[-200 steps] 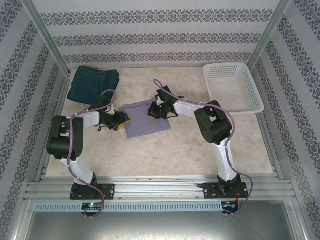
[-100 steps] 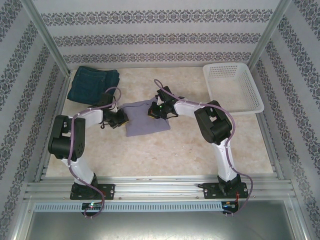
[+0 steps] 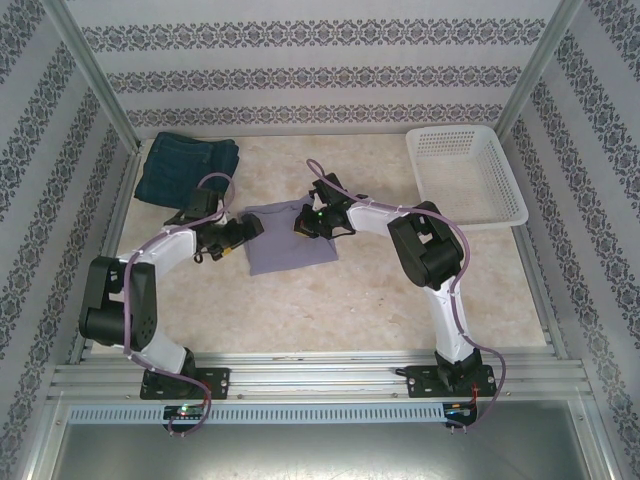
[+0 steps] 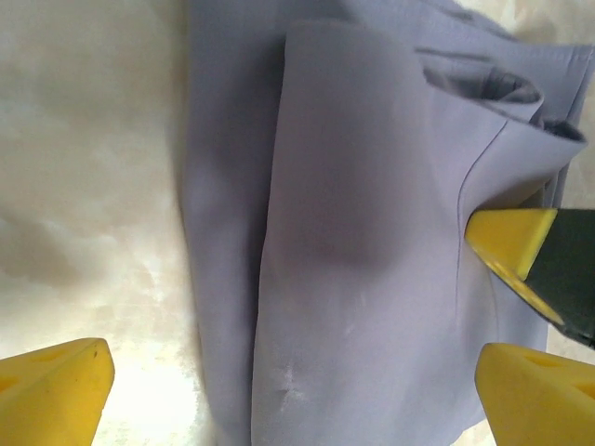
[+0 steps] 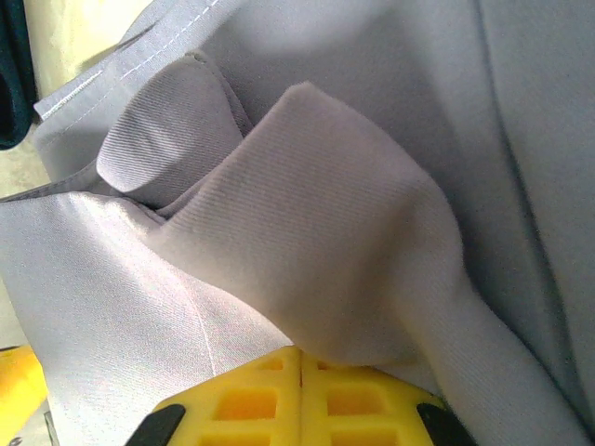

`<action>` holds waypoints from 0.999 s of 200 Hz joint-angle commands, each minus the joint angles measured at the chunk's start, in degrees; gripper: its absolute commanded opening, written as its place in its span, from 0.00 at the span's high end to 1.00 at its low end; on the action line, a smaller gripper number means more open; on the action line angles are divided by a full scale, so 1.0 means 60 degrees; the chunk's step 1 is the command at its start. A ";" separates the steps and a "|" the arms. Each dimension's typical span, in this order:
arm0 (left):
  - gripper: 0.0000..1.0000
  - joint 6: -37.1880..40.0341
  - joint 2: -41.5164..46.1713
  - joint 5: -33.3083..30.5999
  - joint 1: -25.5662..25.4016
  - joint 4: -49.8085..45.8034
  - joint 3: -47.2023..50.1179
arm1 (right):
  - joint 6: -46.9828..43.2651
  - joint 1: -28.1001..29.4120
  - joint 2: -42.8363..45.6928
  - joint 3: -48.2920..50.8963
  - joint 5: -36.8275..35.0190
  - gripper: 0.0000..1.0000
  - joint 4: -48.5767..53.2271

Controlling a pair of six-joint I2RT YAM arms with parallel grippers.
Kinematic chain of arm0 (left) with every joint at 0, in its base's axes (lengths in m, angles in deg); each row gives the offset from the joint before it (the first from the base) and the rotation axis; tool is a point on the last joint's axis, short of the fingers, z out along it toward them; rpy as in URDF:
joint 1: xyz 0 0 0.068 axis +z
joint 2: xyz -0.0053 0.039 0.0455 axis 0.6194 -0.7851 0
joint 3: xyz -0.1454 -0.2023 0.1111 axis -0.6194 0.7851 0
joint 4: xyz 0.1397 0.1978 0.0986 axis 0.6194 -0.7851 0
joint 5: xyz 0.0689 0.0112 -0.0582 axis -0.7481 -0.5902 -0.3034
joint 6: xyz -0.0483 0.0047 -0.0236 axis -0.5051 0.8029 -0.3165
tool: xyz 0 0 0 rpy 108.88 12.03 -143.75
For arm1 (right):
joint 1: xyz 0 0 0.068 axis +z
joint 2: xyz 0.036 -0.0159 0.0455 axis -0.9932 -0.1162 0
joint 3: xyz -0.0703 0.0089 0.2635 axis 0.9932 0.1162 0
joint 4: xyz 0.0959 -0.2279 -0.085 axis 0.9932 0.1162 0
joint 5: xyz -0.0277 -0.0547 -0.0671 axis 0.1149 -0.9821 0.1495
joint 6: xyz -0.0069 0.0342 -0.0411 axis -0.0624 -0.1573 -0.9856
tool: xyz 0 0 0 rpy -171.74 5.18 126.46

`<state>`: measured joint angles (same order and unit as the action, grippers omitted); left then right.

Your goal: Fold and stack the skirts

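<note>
Left wrist view, closest in: our left claw [image 4: 293, 390] stands with its yellow fingers spread wide and nothing between them. The lavender skirt [image 4: 353, 232] lies directly beneath and ahead of it, one layer doubled over another. On the side of that cloth away from the left claw, the right claw [image 5: 299, 390] has its pads pressed together. A raised ridge of the lavender fabric rises from them, so we read it as pinching the skirt.

In the top external view, both claws flank this one garment [image 3: 290, 245] mid-table. The left claw [image 3: 240, 232] is at its left edge and the right claw [image 3: 305, 222] at its far right corner. Beyond the left claw, toward the back-left corner, folded dark denim [image 3: 185, 165] lies in a neat pile; we cannot tell how many pieces it holds. Well off to the right claw's right sits a white basket [image 3: 480, 224].

We judge the denim done. The lavender skirt is partly folded and not yet stacked on the denim.
</note>
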<state>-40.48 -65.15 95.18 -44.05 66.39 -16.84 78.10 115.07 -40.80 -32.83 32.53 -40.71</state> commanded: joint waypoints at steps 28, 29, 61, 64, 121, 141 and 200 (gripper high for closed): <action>0.00 0.0289 -0.1209 0.1196 0.0004 0.0733 -0.0445 | 0.0123 -0.0003 -0.0231 0.0322 -0.0464 1.00 0.0785; 0.01 0.0297 -0.1224 0.1186 0.0007 0.0718 -0.0464 | 0.0120 -0.0003 -0.0231 0.0322 -0.0464 1.00 0.0785; 0.16 0.0491 -0.1576 0.0585 0.0007 0.0085 -0.0884 | 0.0127 0.0005 -0.0202 0.0351 -0.0494 1.00 0.0805; 0.17 0.0504 -0.1643 0.0554 -0.0002 0.0016 -0.0919 | 0.0126 0.0009 -0.0213 0.0340 -0.0486 1.00 0.0816; 0.58 0.0539 -0.2432 0.1100 -0.0016 -0.0003 -0.1374 | 0.0163 0.0022 -0.0184 0.0380 -0.0494 1.00 0.0726; 0.83 0.0611 -0.2291 0.0731 -0.0017 -0.0194 -0.1473 | 0.0269 0.0026 -0.0153 0.0408 -0.0410 1.00 0.0580; 1.00 0.1315 -0.2530 -0.0665 -0.0054 -0.1533 -0.2429 | 0.0289 -0.0367 0.2245 0.1619 -0.0901 0.59 -0.1068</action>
<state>-35.96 -79.14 97.82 -44.27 63.16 -28.44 80.74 114.94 -35.53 -25.85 31.94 -46.02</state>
